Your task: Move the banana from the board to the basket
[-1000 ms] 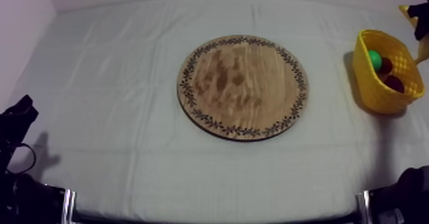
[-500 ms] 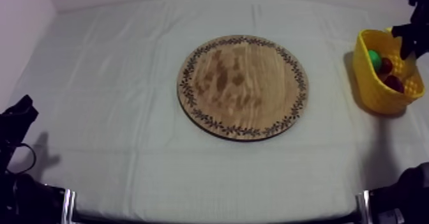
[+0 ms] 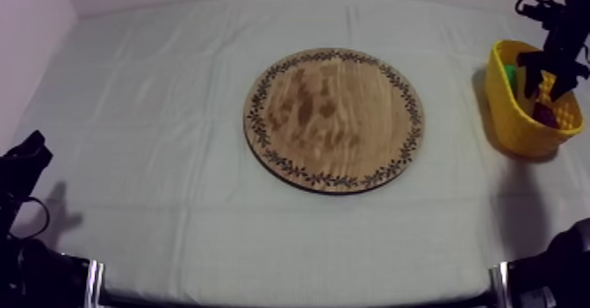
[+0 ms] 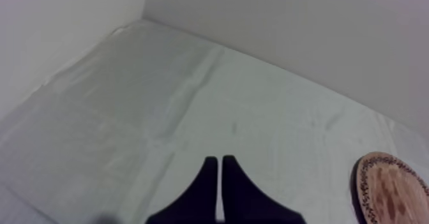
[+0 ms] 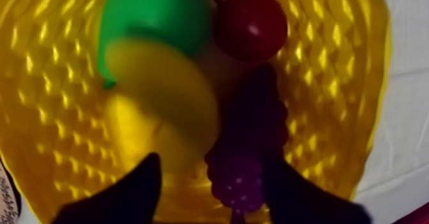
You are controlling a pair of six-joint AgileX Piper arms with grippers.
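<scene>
Robotics lab/test rig, not a home: counter [image 3: 158, 110] w/ plain grey-white cloth in a bare white wall [image 4: 287, 35] corner, black robot left arm [image 3: 19, 175] & right arm [image 3: 555, 26], toy fruit [image 5: 249, 25] in yellow basket [image 3: 514, 132], wooden board [image 3: 334, 118].

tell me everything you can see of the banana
The banana is a smooth, plain yellow toy fruit that looks like plastic, and it is gently curved. It lies inside the yellow basket, with one end against the green pear and the dark grapes right beside it. The right gripper hovers just above it, fingers apart, not gripping it.
</scene>
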